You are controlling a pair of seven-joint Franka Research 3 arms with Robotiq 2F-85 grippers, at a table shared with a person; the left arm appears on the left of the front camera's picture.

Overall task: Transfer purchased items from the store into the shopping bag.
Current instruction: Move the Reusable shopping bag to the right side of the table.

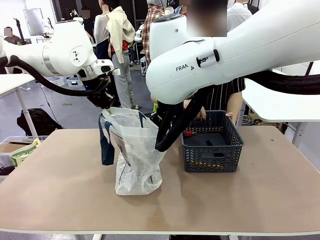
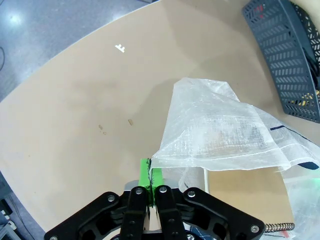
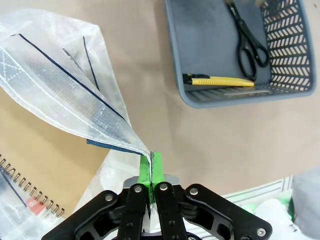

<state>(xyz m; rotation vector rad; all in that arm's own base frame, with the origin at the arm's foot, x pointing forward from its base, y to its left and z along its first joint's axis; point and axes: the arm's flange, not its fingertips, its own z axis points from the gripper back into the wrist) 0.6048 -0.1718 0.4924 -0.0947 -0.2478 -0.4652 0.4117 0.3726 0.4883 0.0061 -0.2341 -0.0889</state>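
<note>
The shopping bag (image 1: pixel 137 155) is stood upright on the surface (image 1: pixel 60 190), left of the middle, with its mouth spread between the two arms. The left hand (image 2: pixel 150 167) is clenched on the bag's rim, a fold of the white film being pinched between its green pads (image 2: pixel 144 172). The right hand (image 3: pixel 151 161) is likewise clamped on the opposite rim, where a navy trim edge runs into the pads. Through the opened mouth a tan spiral notebook (image 2: pixel 245 192) is seen inside the bag.

The basket (image 1: pixel 212 150) is set just beside the bag on its right. Only a narrow strip of bare surface is left between them, and that gap is crossed by the right arm's black cable loop (image 1: pixel 170 132). Black scissors (image 3: pixel 248 40) are laid on the basket floor, a yellow-and-black tool (image 3: pixel 220 81) is lodged along the near end wall, and a small red thing (image 1: pixel 187 133) is tucked at the far left corner. Broad bare room is left along the surface's near edge and at its right end. A person (image 1: pixel 220 97) is stood close behind the basket's far wall.
</note>
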